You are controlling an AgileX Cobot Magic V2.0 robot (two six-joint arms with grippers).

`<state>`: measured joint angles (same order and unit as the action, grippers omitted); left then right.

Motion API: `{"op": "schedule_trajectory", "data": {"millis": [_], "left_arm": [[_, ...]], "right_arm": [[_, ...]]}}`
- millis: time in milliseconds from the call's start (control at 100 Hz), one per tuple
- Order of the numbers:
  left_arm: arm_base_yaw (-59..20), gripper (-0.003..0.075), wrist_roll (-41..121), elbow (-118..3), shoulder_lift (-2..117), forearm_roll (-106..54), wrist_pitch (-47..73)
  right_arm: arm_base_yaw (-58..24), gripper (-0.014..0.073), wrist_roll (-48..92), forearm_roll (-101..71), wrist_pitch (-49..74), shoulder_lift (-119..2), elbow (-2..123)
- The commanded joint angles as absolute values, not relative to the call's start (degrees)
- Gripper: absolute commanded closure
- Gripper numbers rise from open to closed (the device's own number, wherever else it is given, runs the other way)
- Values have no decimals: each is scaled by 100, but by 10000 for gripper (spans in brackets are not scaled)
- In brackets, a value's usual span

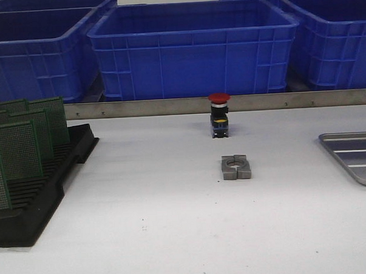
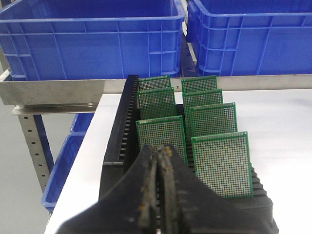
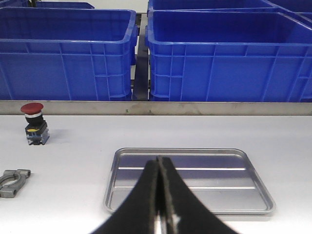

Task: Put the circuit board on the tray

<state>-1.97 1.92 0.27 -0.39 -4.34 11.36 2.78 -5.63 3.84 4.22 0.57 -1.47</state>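
Observation:
Several green perforated circuit boards (image 1: 25,141) stand upright in a black slotted rack (image 1: 46,197) at the table's left; they also show in the left wrist view (image 2: 222,163). My left gripper (image 2: 159,148) is shut and empty, just short of the nearest board (image 2: 161,136) in the rack (image 2: 119,141). The grey metal tray (image 1: 354,157) lies at the table's right edge, bare inside. In the right wrist view my right gripper (image 3: 160,160) is shut and empty over the near part of the tray (image 3: 234,178). Neither gripper shows in the front view.
A red-capped push button (image 1: 219,114) stands at mid-table, with a grey metal clamp block (image 1: 236,167) in front of it; both also show in the right wrist view, button (image 3: 33,123) and block (image 3: 13,181). Big blue bins (image 1: 194,48) line the back behind a metal rail (image 1: 169,106).

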Motion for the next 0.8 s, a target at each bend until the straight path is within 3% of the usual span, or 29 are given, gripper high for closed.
{"op": "schedule_trajectory", "data": {"millis": [0, 360, 790], "left_arm": [[-178, 741, 136, 136, -196, -468, 672], [-178, 741, 136, 136, -196, -468, 657], [-178, 741, 136, 124, -196, -857, -1045]], "right_arm": [[297, 654, -533, 374, -59, 182, -150], [297, 654, -533, 374, -59, 182, -150], [297, 654, -533, 374, -59, 182, -150]]}}
